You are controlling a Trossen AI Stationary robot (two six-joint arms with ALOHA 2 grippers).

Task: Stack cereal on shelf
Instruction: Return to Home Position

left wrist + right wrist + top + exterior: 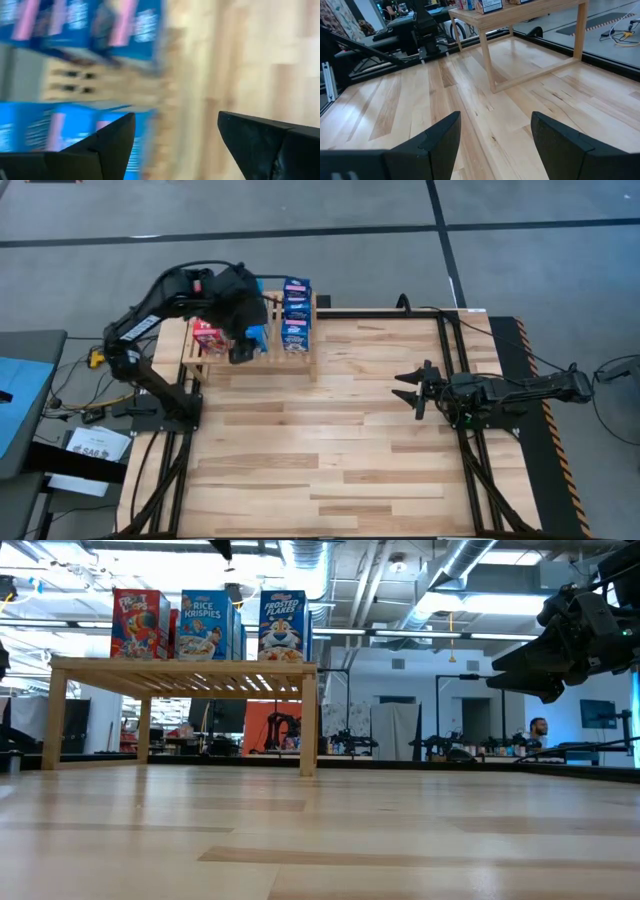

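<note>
On top of the shelf (180, 665) the cereal boxes (209, 626) stand upright in rows, a red one at one end and blue ones beside it.

The left gripper (176, 117) hangs above the shelf's slats, fingers spread and empty. The right gripper (495, 117) waits well apart from the shelf, low over the tabletop (330, 460), also spread and empty.

Assessment: the boxes are probably light, thin cardboard that crushes on the broad faces, with a slick print. They are best taken across the narrow sides at mid-height, with modest force.

Obscured: from above, the left arm (160, 305) covers part of the shelf, so the box count is unconfirmed. The level view shows little behind the front row.
</note>
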